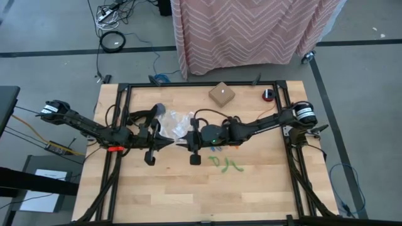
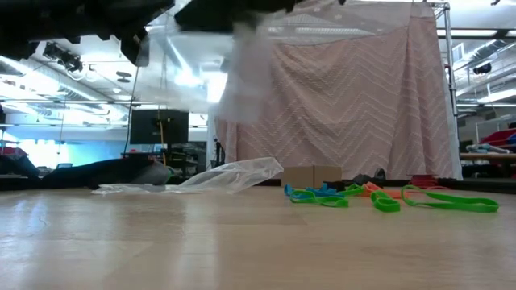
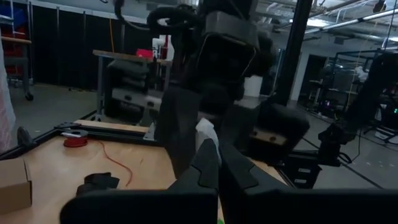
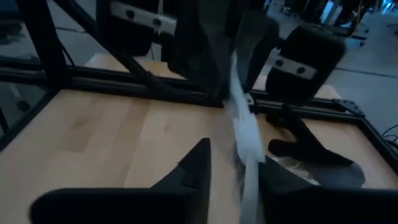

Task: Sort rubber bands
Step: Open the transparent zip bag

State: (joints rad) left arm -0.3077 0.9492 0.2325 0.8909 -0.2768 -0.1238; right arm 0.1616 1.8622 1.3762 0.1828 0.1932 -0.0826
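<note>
Both grippers meet above the table's middle. My left gripper (image 1: 167, 142) (image 3: 217, 163) is shut on a clear plastic bag (image 2: 246, 76), which hangs in the air. My right gripper (image 1: 183, 142) (image 4: 233, 167) faces it, its fingers a narrow gap apart on either side of the bag's white edge strip (image 4: 244, 134). I cannot tell whether they touch it. A second clear bag (image 2: 230, 174) lies flat on the table. The rubber bands, green (image 1: 227, 165) (image 2: 448, 200), blue (image 2: 316, 196) and orange (image 2: 369, 188), lie loose on the table below the right arm. My left gripper pinches an edge of the clear bag (image 3: 206, 132) between its two fingertips, and a bit of film stands up out of the pinch. The fingers point about level, toward the table's right. The bag hangs below them, clear of the table.
A small cardboard box (image 1: 221, 94) and a red tape roll (image 1: 268, 95) sit near the far edge. A black frame (image 1: 188, 85) borders the table. A striped cloth (image 1: 251, 31) hangs behind it. Bare wood lies toward the near edge.
</note>
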